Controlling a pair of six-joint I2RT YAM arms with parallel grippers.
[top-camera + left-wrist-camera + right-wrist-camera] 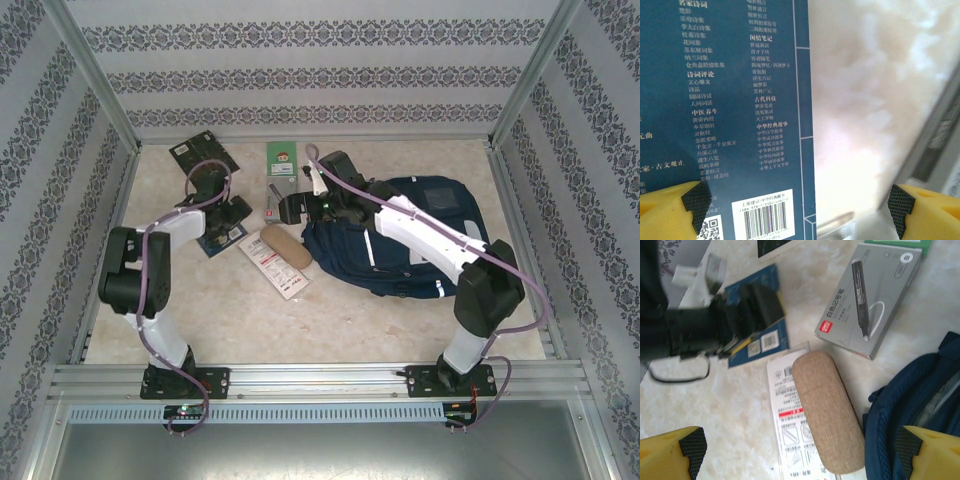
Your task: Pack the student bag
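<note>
**Item count, table (330,310)**
- 1 student bag (425,235)
- 1 blue book (218,246)
- 1 beige fabric case (827,410)
- 1 white printed packet (784,415)
- 1 grey pen box (867,297)
- 1 green card (283,155)
- 1 dark patterned flat item (205,155)

Total: 7 loose items, 2 arms, 2 claws.

**Student bag**
It lies flat on the table, right of centre, partly under the right arm's forearm in the top view. In the right wrist view, its navy rim sits in the lower right corner, just beside the case. A paler lining shows inside the rim.

**Left claw (799,210)**
The jaws stand wide apart and grip nothing. It has 2 yellow fingers with black pads (696,201). 1 finger is over the blue book's back cover, near the barcode. The other is over bare table, so the jaws straddle the book's long edge. Whether a pad touches the cover cannot be told.

**Right claw (800,450)**
The jaws stand wide apart and are empty, above the case and packet. 1 finger is over bare table and the other is over the bag's rim.

**Layout**
- The case lies on top of the packet, covering part of it.
- The pen box lies beyond the case, apart from it.
- The blue book lies to the left of the packet, under the left claw.
- The green card and the dark item lie near the far edge, well apart from the bag.
</note>
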